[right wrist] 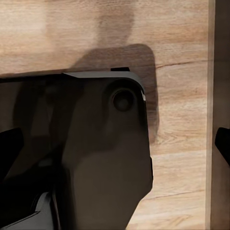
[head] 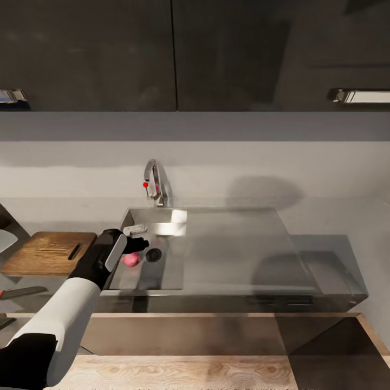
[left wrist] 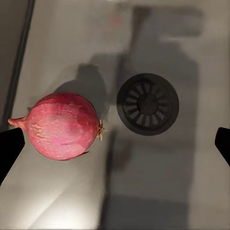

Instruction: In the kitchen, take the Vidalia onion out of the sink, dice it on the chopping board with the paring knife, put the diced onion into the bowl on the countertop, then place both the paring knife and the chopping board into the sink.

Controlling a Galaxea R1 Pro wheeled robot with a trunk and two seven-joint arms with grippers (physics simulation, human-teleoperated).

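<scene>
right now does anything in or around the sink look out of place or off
Nothing looks damaged or spilled. The one oddity is the onion lying on its side on the sink floor beside the drain, apart from it. The open left gripper hangs above it. The chopping board lies flat on the countertop.

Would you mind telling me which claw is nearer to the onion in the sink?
Left. The left claw hangs open right over the onion in the sink, beside the drain. The right claw is by the robot's body, over wood flooring.
</scene>
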